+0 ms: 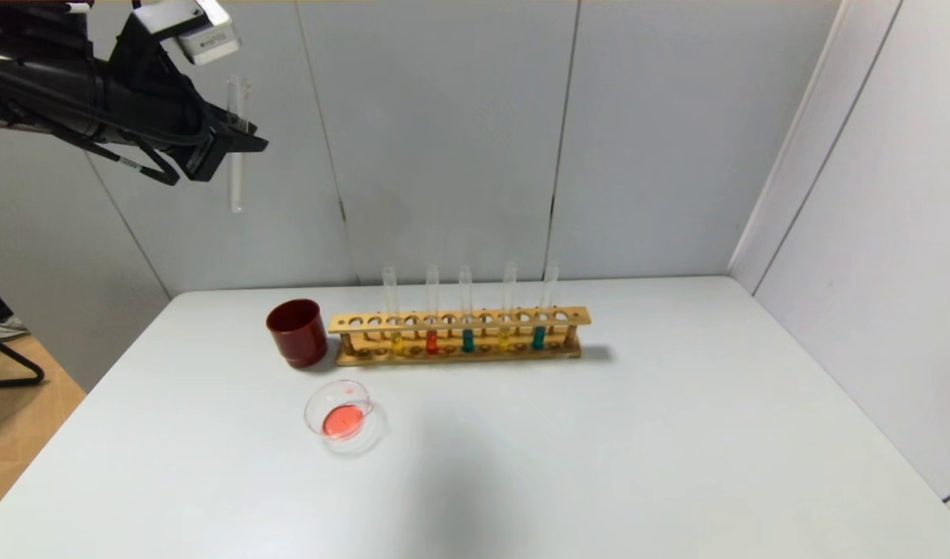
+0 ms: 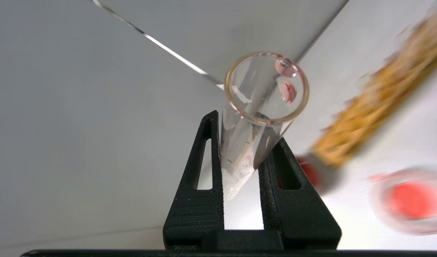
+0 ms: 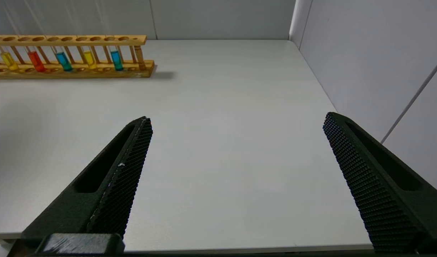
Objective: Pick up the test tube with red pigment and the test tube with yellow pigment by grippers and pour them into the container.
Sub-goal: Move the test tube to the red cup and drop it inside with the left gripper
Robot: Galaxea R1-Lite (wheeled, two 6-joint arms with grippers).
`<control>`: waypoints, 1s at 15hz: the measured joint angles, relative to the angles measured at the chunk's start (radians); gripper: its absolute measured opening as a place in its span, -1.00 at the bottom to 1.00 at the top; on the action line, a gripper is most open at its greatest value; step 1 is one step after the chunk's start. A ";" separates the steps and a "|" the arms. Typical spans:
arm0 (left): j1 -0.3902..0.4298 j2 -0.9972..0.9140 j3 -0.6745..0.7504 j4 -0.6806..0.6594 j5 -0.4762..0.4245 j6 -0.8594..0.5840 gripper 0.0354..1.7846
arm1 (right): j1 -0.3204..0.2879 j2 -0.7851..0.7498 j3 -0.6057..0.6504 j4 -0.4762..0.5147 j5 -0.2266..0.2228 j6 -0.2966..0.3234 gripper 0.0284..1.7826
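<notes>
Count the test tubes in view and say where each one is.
6. Five stand in the wooden rack: yellow, red, teal, yellow, teal. One emptied tube is held aloft by the left pincer.

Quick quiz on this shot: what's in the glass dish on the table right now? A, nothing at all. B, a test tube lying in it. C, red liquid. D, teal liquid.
C: the dish holds a small pool of red liquid, while the left claw is raised well above the table, shut on an emptied test tube with only red droplets inside.
</notes>
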 joint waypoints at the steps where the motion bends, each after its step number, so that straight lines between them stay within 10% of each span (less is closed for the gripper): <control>1: 0.008 0.016 -0.014 0.012 -0.054 -0.115 -0.67 | 0.000 0.000 0.000 0.000 0.000 0.000 0.96; 6: 0.033 0.019 0.204 -0.244 -0.120 -0.456 -0.67 | 0.000 0.000 0.000 0.000 0.000 0.000 0.96; 15: 0.099 0.049 0.668 -0.922 -0.107 -0.514 -0.67 | 0.000 0.000 0.000 0.000 0.000 0.000 0.96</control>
